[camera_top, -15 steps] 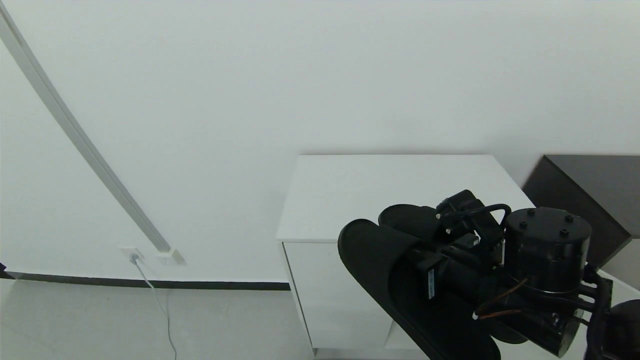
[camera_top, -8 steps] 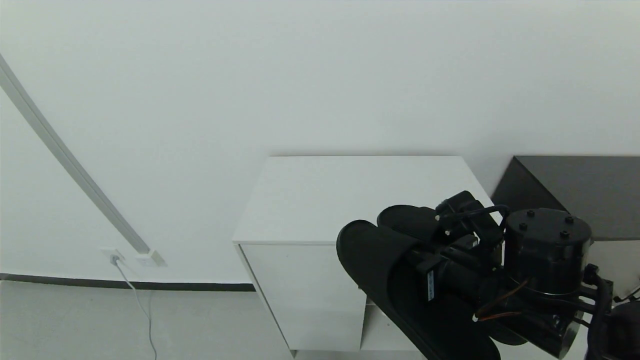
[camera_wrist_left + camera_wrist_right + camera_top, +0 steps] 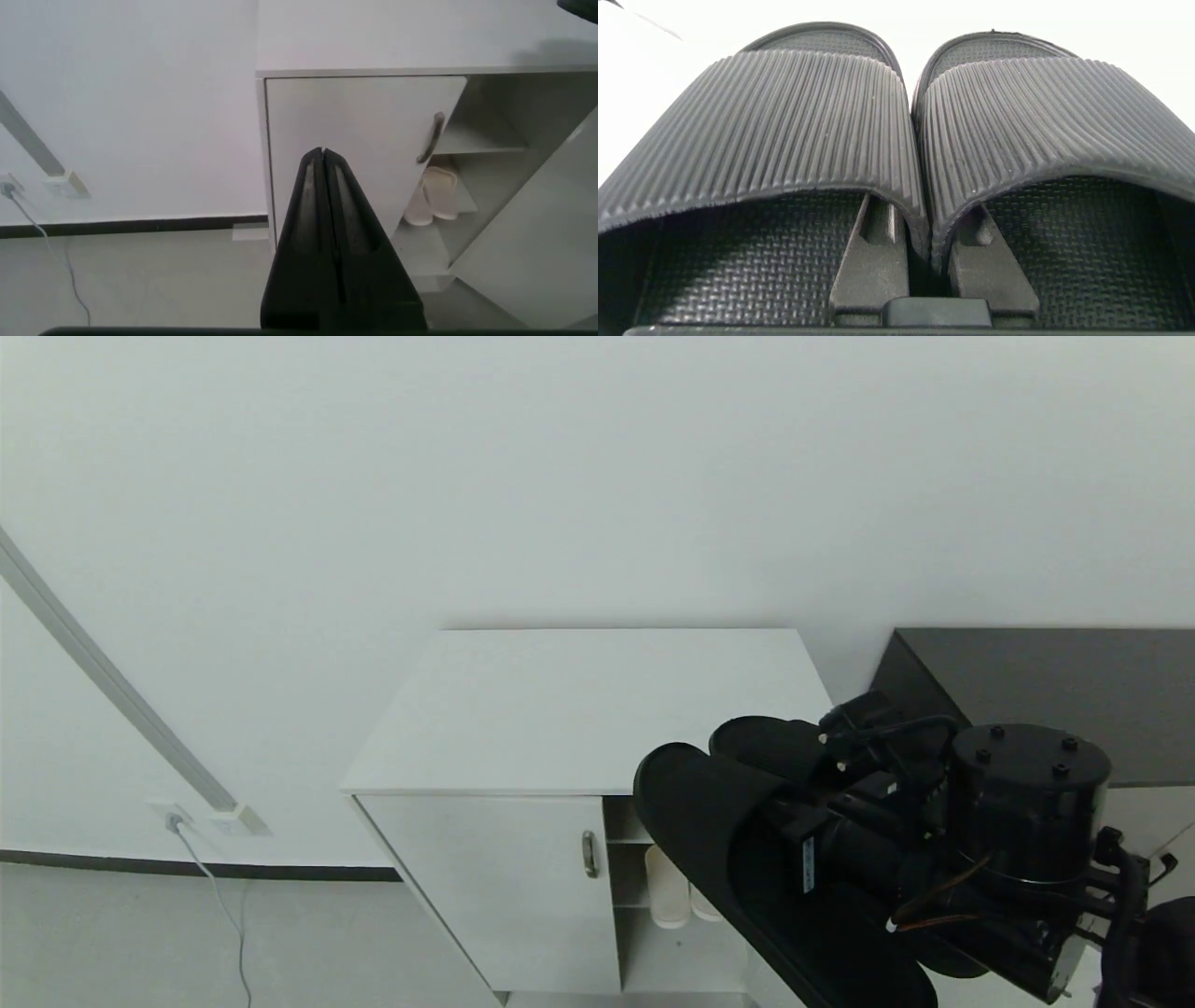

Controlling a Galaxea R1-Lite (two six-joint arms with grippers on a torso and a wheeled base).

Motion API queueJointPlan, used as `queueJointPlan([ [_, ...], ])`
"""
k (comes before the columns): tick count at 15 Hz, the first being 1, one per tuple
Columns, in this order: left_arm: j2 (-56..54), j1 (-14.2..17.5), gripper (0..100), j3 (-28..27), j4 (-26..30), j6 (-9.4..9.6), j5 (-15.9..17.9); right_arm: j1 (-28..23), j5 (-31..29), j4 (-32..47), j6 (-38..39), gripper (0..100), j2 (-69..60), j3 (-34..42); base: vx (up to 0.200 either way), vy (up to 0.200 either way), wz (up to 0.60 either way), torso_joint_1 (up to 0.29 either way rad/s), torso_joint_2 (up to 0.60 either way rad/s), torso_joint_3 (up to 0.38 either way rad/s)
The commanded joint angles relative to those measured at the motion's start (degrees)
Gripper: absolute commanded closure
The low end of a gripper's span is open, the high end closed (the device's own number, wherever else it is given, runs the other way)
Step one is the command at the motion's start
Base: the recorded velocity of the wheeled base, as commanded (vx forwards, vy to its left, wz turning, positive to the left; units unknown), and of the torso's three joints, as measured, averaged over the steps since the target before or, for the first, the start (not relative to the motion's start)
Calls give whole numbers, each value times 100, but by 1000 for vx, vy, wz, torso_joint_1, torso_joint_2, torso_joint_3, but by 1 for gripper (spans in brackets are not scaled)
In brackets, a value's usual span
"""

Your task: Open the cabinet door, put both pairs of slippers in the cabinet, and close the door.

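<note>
The right gripper (image 3: 926,266) clamps the black slippers (image 3: 719,803) by their adjoining inner walls, raised before the cabinet (image 3: 579,709). The left gripper (image 3: 323,163) is closed and empty. Insert the pair level into the open bay, clear of the white slippers (image 3: 432,198).

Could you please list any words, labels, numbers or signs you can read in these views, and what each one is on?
No text reads clearly in any view.
Small pale sticker on the black right arm: too small to read.
White cabinet, black ribbed rubber slippers, white wall socket: no print visible.
</note>
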State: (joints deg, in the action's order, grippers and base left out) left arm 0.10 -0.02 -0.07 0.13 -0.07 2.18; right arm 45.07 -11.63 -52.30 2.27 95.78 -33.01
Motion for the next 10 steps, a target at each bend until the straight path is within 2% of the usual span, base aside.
queueJointPlan([
  [1, -1, 2, 100, -1, -5, -10, 2, 2, -6, -17, -7, 100, -16, 32, 0, 0, 0, 0, 0, 0],
  [9, -1, 2, 100, -1, 4, -1, -7, 11, 20, -202, -33, 100, 11, 120, 0, 0, 0, 0, 0, 0],
  [10, 8, 2, 100, -1, -5, -10, -7, 11, 29, -202, -42, 100, 20, 128, -200, 0, 0, 2, 2, 2],
])
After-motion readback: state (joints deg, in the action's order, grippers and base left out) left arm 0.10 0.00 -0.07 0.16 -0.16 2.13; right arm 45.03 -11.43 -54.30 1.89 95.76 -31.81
